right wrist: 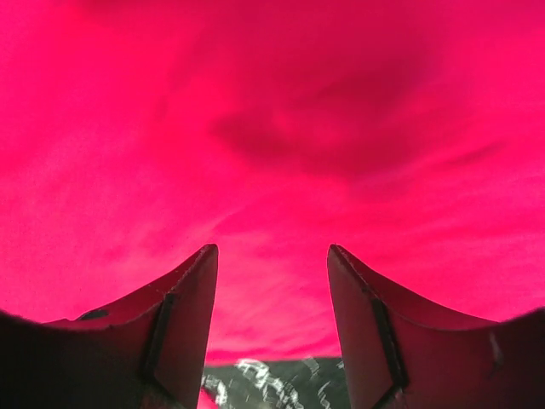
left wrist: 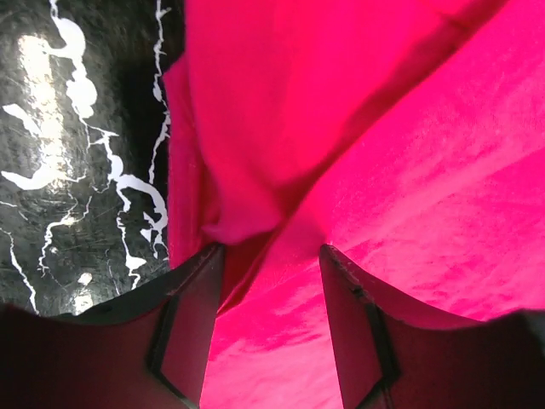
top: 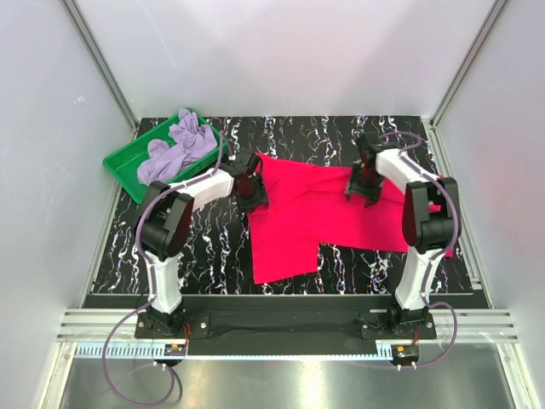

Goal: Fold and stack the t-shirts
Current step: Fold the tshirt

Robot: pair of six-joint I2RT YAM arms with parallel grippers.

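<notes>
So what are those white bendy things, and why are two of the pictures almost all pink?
The white bendy things are two robot arms bolted to the near edge of a black marbled table. The big picture is from a camera up above. The other two come from little cameras on the arms' wrists, looking down past their own fingers, so close to the cloth that pink fills the view.

A crimson t-shirt lies spread on the table. The left gripper is at its left edge and the right gripper is over its right side. Both have their dark fingers apart, and neither seems to be pinching the cloth yet. A lavender t-shirt sits crumpled in a green tray at the back left.
</notes>
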